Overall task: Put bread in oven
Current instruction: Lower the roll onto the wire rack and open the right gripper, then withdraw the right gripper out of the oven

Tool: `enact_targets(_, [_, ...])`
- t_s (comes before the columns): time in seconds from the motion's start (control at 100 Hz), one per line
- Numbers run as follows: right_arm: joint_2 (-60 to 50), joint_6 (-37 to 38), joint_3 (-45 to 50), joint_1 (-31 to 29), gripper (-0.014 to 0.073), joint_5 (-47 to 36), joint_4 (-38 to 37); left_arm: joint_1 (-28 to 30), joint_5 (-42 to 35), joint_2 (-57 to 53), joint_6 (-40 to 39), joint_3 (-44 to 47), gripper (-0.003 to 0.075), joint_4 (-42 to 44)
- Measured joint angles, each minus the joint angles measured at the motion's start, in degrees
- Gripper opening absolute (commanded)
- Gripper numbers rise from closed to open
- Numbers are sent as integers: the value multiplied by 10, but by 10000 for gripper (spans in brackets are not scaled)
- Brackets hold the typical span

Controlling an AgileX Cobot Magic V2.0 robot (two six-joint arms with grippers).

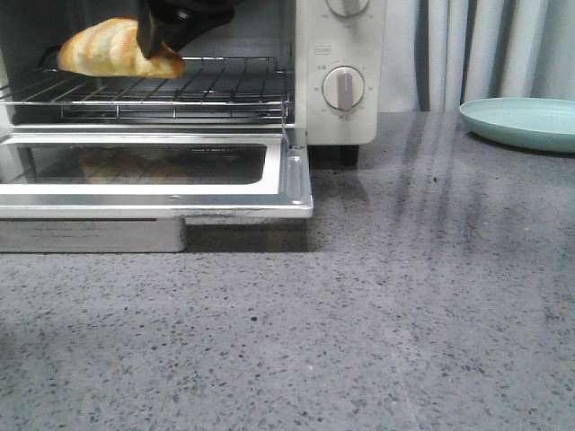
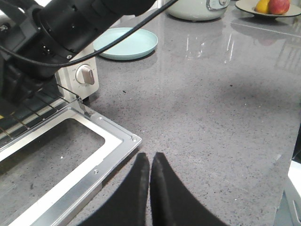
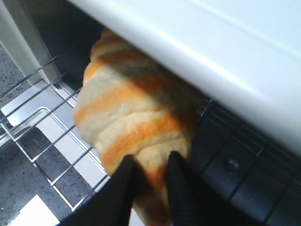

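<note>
Gripping one bread [image 3: 136, 122], right fingers [image 3: 124, 181] reach into one oven [image 1: 337, 54]; left fingers [image 2: 162, 188] closed.

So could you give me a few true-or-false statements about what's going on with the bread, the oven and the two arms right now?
1. The oven door is closed. False: it hangs open, folded down flat.
2. The right gripper has its fingers around the bread. True.
3. The bread lies on the blue plate. False: it is inside the oven, at the wire rack.
4. The left gripper holds nothing, fingers together. True.
5. The plate sits right of the oven. True.
</note>
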Motion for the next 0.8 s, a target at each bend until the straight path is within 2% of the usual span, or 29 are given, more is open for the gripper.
enact_targets(0.04, [0, 0, 0, 0, 487, 0, 0, 0, 0, 0, 0, 0, -22, 3])
enact_targets(0.09, [0, 0, 0, 0, 521, -1, 0, 0, 0, 0, 0, 0, -22, 5])
enact_targets(0.22, [0, 1, 0, 0, 484, -1, 0, 0, -8, 0, 0, 0, -22, 6])
enact_targets(0.27, [0, 1, 0, 0, 447, 4, 0, 0, -18, -1, 0, 0, -22, 6])
enact_targets(0.34, [-5, 1, 0, 0, 350, 22, 0, 0, -37, -9, -8, 0, -22, 8])
enact_targets(0.52, [-50, 0, 4, 28, -76, 90, -3, 0, -114, -62, -28, 0, -22, 10])
enact_targets(0.67, [-130, -3, 64, 74, -50, 91, -29, 0, -170, -120, -58, 13, -22, 38])
enact_targets(0.8, [-258, -4, 171, 92, -50, 78, -90, 0, -210, -191, -165, 50, -22, 147])
